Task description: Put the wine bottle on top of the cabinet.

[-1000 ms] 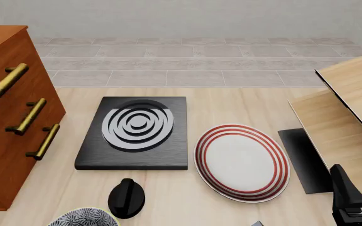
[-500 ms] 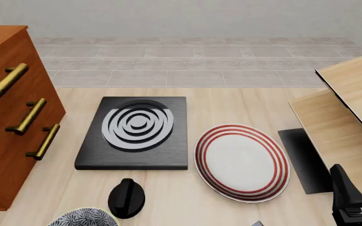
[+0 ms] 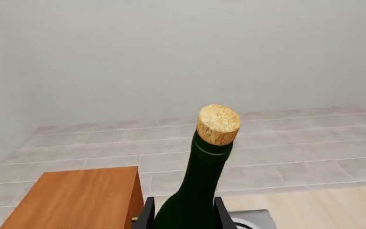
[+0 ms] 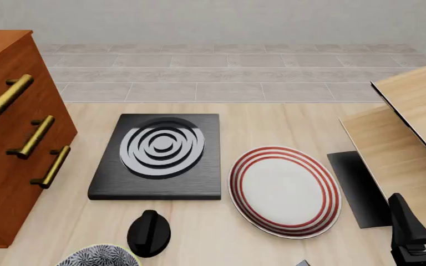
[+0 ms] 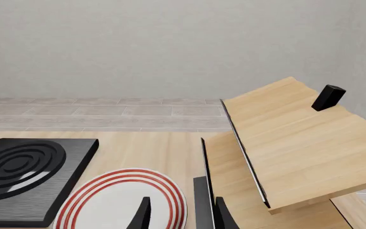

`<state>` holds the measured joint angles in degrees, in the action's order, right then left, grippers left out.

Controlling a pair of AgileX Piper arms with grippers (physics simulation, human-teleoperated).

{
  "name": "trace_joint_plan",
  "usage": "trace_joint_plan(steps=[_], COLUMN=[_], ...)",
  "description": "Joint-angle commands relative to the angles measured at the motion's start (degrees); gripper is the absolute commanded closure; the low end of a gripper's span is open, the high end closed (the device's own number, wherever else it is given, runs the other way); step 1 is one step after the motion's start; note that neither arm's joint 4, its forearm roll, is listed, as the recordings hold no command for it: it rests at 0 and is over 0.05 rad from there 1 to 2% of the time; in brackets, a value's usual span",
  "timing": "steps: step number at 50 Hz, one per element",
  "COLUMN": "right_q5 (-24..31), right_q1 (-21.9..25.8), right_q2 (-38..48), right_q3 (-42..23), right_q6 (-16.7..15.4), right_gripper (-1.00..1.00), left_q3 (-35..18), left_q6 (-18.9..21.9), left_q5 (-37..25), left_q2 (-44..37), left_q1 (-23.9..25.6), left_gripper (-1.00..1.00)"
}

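Observation:
In the left wrist view my left gripper [image 3: 183,215] is shut on the wine bottle [image 3: 199,191], a dark green bottle with a tan cork [image 3: 218,124], held upright. The cabinet's reddish-brown top [image 3: 75,202] lies below and to one side of the bottle. In the front view the cabinet [image 4: 9,144] with brass handles stands at the far left; the bottle and left gripper are out of that view. My right gripper [image 4: 424,216] is open and empty at the lower right, also seen in the right wrist view [image 5: 183,217].
A black stove plate [image 4: 157,155] lies mid-table, with a red-ringed plate [image 4: 285,191] to its right. A black knob-like object [image 4: 148,233] and a patterned bowl [image 4: 98,256] sit at the front. Pale wood furniture [image 4: 412,127] and a dark mat [image 4: 357,188] stand at the right.
One second ago a bit of the bottle's label showed at the front view's left edge by the cabinet; it has since left that view. The right arm has not moved.

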<state>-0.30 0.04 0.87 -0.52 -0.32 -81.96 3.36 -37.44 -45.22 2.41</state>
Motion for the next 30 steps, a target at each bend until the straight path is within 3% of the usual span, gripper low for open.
trace_joint_plan(steps=[1,11,30], right_q5=[0.0,0.0,0.0], right_q1=[0.0,0.0,0.0], right_q2=[0.0,0.0,0.0], right_q3=[0.0,0.0,0.0], right_q6=[0.0,0.0,0.0], right_gripper=[-1.00,-1.00,-1.00], left_q3=[0.6,3.1,2.9], left_q6=[1.5,1.7,1.5], left_q5=[2.1,4.9,7.8], left_q2=[-0.8,-1.1,-2.6], left_q1=[-3.9,-8.1,-12.7], left_gripper=[1.00,1.00,1.00])
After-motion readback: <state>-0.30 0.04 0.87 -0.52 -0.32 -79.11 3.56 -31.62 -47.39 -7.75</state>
